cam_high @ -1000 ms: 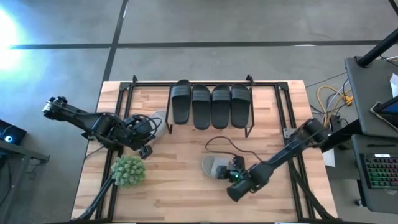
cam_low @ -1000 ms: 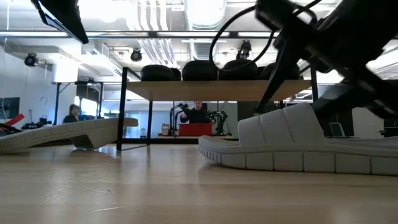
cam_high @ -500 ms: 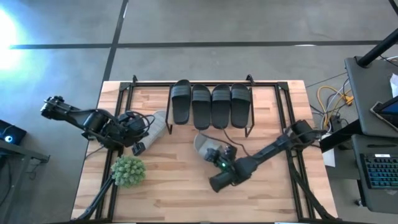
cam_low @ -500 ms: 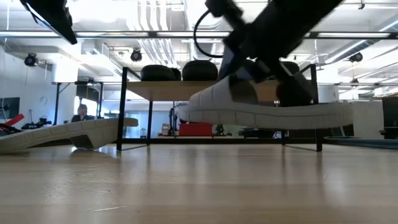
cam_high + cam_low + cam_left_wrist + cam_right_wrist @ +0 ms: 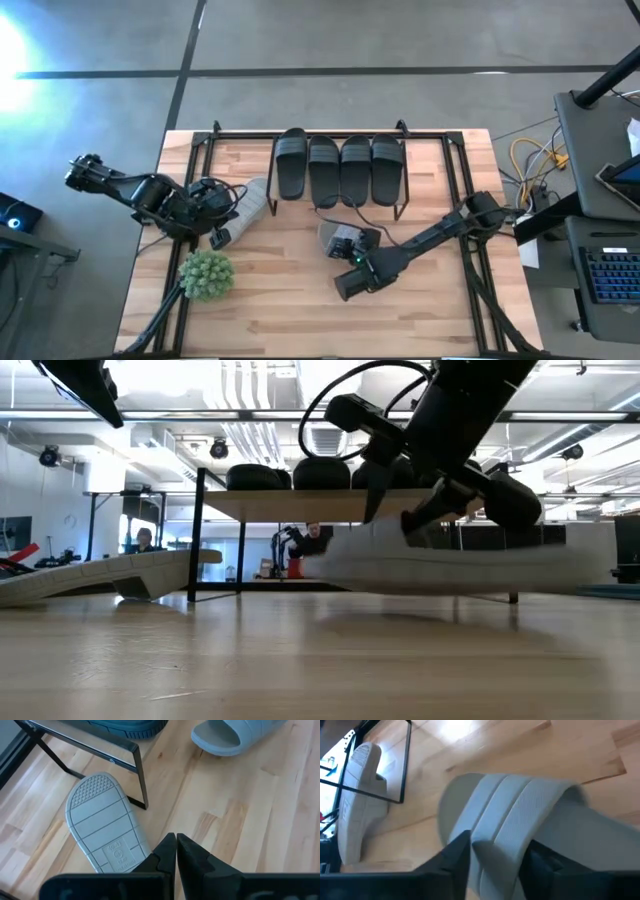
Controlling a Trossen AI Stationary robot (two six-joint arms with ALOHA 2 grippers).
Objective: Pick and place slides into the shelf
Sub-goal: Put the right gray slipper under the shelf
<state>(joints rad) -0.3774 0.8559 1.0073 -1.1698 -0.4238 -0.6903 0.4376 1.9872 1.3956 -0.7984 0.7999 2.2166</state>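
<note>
My right gripper (image 5: 347, 247) is shut on a light grey slide (image 5: 334, 237) just in front of the shelf (image 5: 300, 505); the low view shows this slide (image 5: 450, 565) level and off the table. Four black slides (image 5: 340, 170) sit side by side on the shelf's wood top. The second grey slide (image 5: 250, 203) lies tipped by the shelf's left leg, its ribbed sole (image 5: 105, 825) turned toward my left gripper (image 5: 176, 840). That gripper is shut and well above the slide, clear of it. My right gripper holds the grey slide by its wide ribbed strap (image 5: 502, 820), which lies between the two fingers (image 5: 456, 854). The fingers come down on it slanting from above and from the near right. The slide is lifted clear of the table and roughly level.
A small green spiky plant (image 5: 205, 273) stands near the table's left near corner, close to my left arm. A black frame (image 5: 200, 150) runs around the table. A cable loops over the tabletop by the right arm (image 5: 365, 225). People are in the room beyond the table (image 5: 315, 540).
My right gripper has lifted the grey slide off the table and carried it toward the far edge and a little left, up to the front of the shelf; the slide stays roughly level. The left gripper has drawn back slightly toward the table's left, uncovering more of the tipped slide.
</note>
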